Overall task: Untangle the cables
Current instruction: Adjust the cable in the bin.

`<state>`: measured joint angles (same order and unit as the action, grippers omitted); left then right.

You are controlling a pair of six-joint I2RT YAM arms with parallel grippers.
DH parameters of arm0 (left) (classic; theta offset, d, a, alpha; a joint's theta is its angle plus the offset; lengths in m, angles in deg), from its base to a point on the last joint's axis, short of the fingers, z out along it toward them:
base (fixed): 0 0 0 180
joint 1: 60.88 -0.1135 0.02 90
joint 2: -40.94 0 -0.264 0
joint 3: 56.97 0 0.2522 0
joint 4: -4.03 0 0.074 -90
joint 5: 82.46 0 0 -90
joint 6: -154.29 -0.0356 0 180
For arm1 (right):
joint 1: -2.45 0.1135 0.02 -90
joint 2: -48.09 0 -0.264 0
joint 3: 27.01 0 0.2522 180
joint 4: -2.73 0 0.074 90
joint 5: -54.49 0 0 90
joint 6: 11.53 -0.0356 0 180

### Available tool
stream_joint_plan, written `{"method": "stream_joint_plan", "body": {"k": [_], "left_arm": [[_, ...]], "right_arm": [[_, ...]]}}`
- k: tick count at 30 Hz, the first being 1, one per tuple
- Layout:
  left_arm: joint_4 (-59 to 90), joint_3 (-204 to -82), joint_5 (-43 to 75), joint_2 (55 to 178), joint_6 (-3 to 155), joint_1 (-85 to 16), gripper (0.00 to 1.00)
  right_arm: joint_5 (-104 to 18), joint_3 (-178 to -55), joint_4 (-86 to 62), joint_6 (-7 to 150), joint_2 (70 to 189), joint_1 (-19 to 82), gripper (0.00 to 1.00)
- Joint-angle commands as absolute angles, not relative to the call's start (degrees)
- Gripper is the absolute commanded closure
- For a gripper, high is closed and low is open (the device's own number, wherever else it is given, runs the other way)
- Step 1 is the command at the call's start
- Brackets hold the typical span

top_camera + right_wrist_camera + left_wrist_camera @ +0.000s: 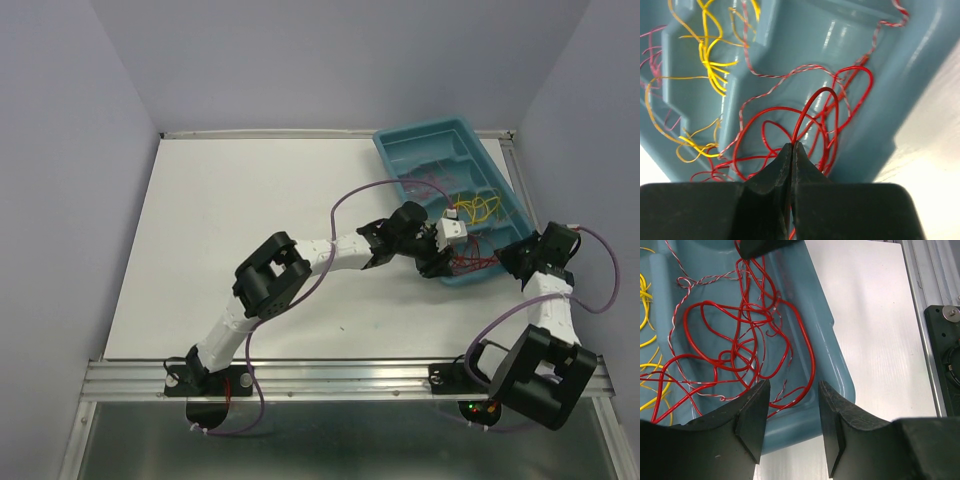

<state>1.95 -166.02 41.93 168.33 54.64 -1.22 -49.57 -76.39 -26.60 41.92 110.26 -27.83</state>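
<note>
The cables lie tangled in a teal tray (400, 152) at the table's back right: red loops (740, 340) (840, 110), yellow strands (712, 65) (480, 208) and a thin red-and-white twisted pair (785, 75). My right gripper (792, 146) is shut on a red cable, which arcs up from between its fingertips. It sits at the tray's near right corner (520, 255). My left gripper (792, 390) stands open over the tray's near end, nothing between its fingers (752, 415); the red tangle lies just beyond them.
The tray (820, 315) has moulded compartments and a raised rim. White tabletop (870, 315) lies beside it. An aluminium rail (340, 378) runs along the near edge. Purple arm cables (350, 200) loop above the table. Purple walls enclose the sides.
</note>
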Motion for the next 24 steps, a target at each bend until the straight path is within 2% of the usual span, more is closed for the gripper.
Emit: {"method": "stream_joint_plan", "body": {"k": [1,2,3,8,13,14,20,22,23,24], "left_arm": [[4.17,-166.36,41.73,168.65,53.48,-0.68,0.47],[4.25,-166.45,41.64,168.30,53.39,-0.68,0.47],[4.34,-166.45,41.64,168.03,53.39,-0.59,0.46],[5.22,-166.62,41.91,164.34,52.34,-0.59,0.33],[9.07,-170.92,39.71,162.76,52.16,-0.50,0.25],[9.96,-171.71,39.71,162.41,51.99,-0.50,0.24],[13.30,-173.56,36.64,157.40,50.58,-0.50,0.17],[14.62,-174.35,35.32,154.33,49.88,-0.94,0.11],[15.67,-174.62,34.44,152.14,49.79,-1.20,0.03],[16.38,-174.97,33.91,150.90,49.79,-1.46,0.01]], "right_arm": [[-45.79,-74.00,-19.38,39.80,107.51,-27.61,0.99],[-45.88,-74.17,-19.29,39.98,107.15,-27.70,0.97],[-46.05,-74.34,-19.38,40.50,106.89,-27.70,0.87],[-45.70,-79.16,-22.53,42.08,103.99,-27.70,0.80],[-45.27,-83.48,-28.33,43.93,103.37,-27.70,0.45],[-44.83,-84.01,-28.95,44.54,102.94,-27.70,0.45],[-46.13,-86.91,-32.38,47.09,97.93,-27.70,0.25],[-48.86,-87.44,-32.30,48.94,97.05,-27.70,0.14],[-51.04,-88.05,-32.30,50.42,96.35,-27.70,0.10],[-52.11,-88.14,-32.12,51.05,95.82,-27.70,0.04]]}}
